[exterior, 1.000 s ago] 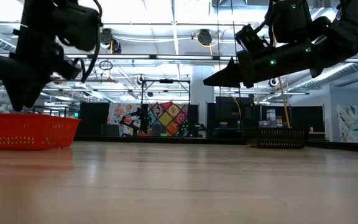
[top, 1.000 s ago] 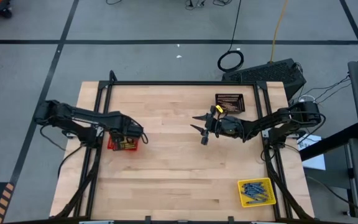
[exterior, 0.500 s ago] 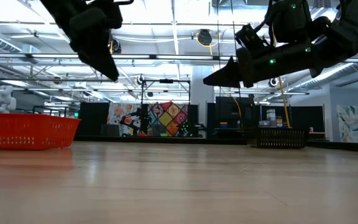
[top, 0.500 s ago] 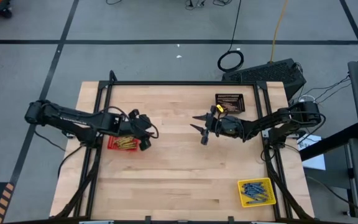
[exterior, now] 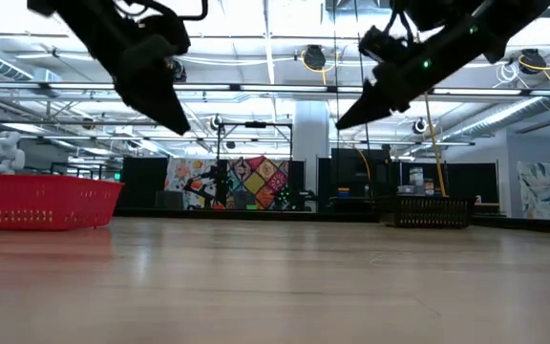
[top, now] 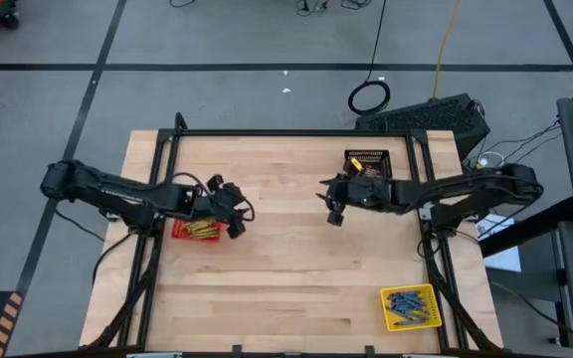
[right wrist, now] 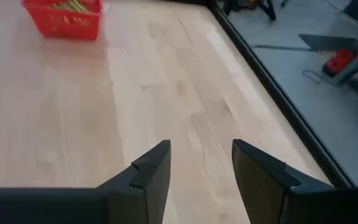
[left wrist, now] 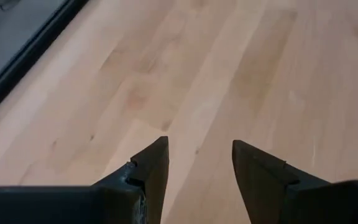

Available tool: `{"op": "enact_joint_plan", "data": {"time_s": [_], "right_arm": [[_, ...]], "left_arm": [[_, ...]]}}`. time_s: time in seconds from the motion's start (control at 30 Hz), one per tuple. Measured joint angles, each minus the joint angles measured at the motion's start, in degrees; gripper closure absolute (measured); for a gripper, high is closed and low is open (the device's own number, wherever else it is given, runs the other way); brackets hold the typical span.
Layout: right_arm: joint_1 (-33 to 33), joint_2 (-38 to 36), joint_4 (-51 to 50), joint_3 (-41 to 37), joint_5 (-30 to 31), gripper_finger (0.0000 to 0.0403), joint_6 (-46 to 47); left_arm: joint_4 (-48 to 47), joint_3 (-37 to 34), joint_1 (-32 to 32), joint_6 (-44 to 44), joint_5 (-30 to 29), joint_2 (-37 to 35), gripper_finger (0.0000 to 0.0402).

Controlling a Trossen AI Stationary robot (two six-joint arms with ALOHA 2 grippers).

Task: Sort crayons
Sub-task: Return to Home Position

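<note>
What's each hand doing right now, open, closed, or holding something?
Left hand: open, holding nothing.
Right hand: open, holding nothing.

The bench (top: 286, 268) is pale wood planks, smooth with a soft satin sheen, framed by black metal rails (top: 296, 133). The red basket (exterior: 41, 203) is fine mesh, plastic by its look. The left end effector (left wrist: 199, 146) and right end effector (right wrist: 201, 144) are dark matt plastic. The floor (top: 217, 89) is grey and dull.
</note>
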Motion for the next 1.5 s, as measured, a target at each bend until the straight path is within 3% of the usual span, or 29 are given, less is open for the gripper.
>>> {"op": "enact_joint_plan", "data": {"time_s": [0.1, 0.23, 0.3, 0.4, 0.63, 0.8, 0.97, 1.03, 1.27, 1.5], "right_arm": [[-0.13, -1.11, -1.88, 1.04, -4.16, 0.0248, -0.46], [-0.46, -0.32, -1.46, 0.22, -18.57, 0.0248, -2.19], [-0.66, -0.23, -1.4, -0.48, -22.5, 0.0248, -2.78], [-1.59, -1.83, 1.87, -2.59, -25.02, 0.0248, -2.83], [-6.72, -7.94, 13.54, -11.4, -30.03, 0.0248, 0.48], [-8.78, -10.87, 23.26, -18.26, -29.86, 0.0248, 4.77], [-9.07, -12.39, 22.88, -20.97, -25.27, 0.0248, 5.25], [-9.07, -12.36, 21.58, -20.84, -24.06, 0.0248, 9.67], [-11.97, -15.83, 17.34, -21.69, -24.17, 0.0256, 10.37], [-19.11, -27.71, 17.32, -26.02, -36.11, 0.0313, 11.71]], "left_arm": [[13.28, -5.65, -0.22, 0.0, -0.63, 0.19, 0.0226], [39.88, -14.95, -0.31, 3.21, -0.34, 1.36, 0.0226], [50.53, -18.07, -0.18, 5.03, -0.12, 1.62, 0.0226], [55.97, -20.36, 0.72, 8.56, 0.07, 0.56, 0.0226], [50.81, -22.26, 10.92, 15.0, 13.39, -9.55, 0.0248], [43.91, -25.06, 16.94, 15.98, 16.24, -19.95, 0.0289], [37.81, -30.2, 15.66, 13.74, 18.29, -31.51, 0.0321], [35.23, -31.57, 14.74, 12.79, 18.13, -35.89, 0.0333], [27.37, -33.87, 12.05, 13.75, 17.29, -48.02, 0.0364], [23.31, -35.44, 10.67, 14.03, 16.56, -56.45, 0.0386]]}}
